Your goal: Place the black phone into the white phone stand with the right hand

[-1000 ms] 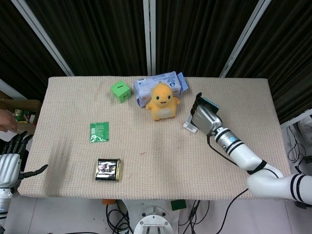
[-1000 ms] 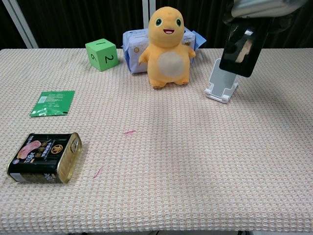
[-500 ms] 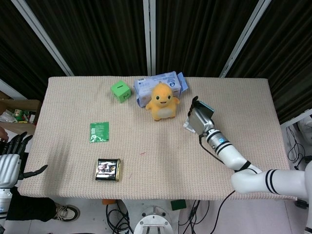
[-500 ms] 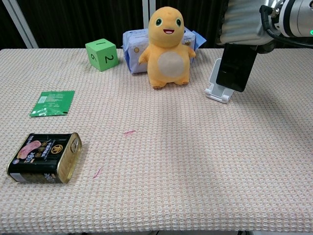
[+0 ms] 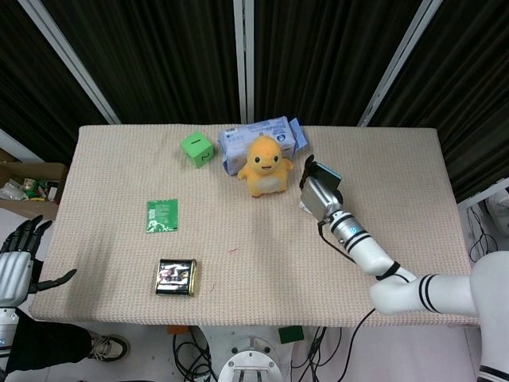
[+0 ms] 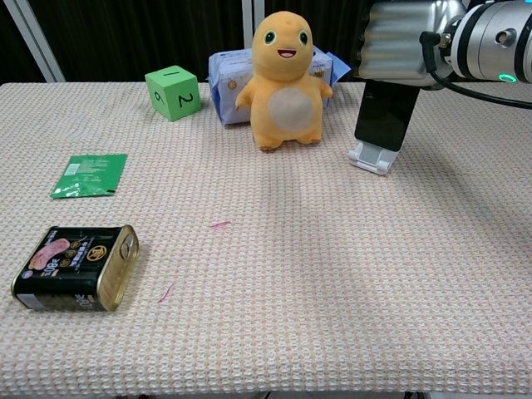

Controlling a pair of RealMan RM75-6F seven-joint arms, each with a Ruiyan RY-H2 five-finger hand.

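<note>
The black phone [image 6: 384, 115] stands almost upright, its lower edge against the white phone stand [image 6: 376, 158] right of the plush. My right hand [image 6: 403, 40] grips the phone's top from above. In the head view the same right hand [image 5: 320, 191] covers most of the stand [image 5: 305, 206], and only the phone's top edge [image 5: 327, 170] shows. Off the table's front left corner, my left hand [image 5: 16, 263] hangs with its fingers spread and nothing in them.
An orange plush dinosaur [image 6: 285, 81] sits just left of the stand, with a blue wipes pack [image 6: 233, 73] behind it. A green die [image 6: 172, 92], a green sachet [image 6: 90, 174] and a black tin [image 6: 76, 268] lie on the left half.
My right hand has moved left and down with the phone, bringing it from above the stand, tilted, to nearly upright on the stand. The left hand has barely moved.
</note>
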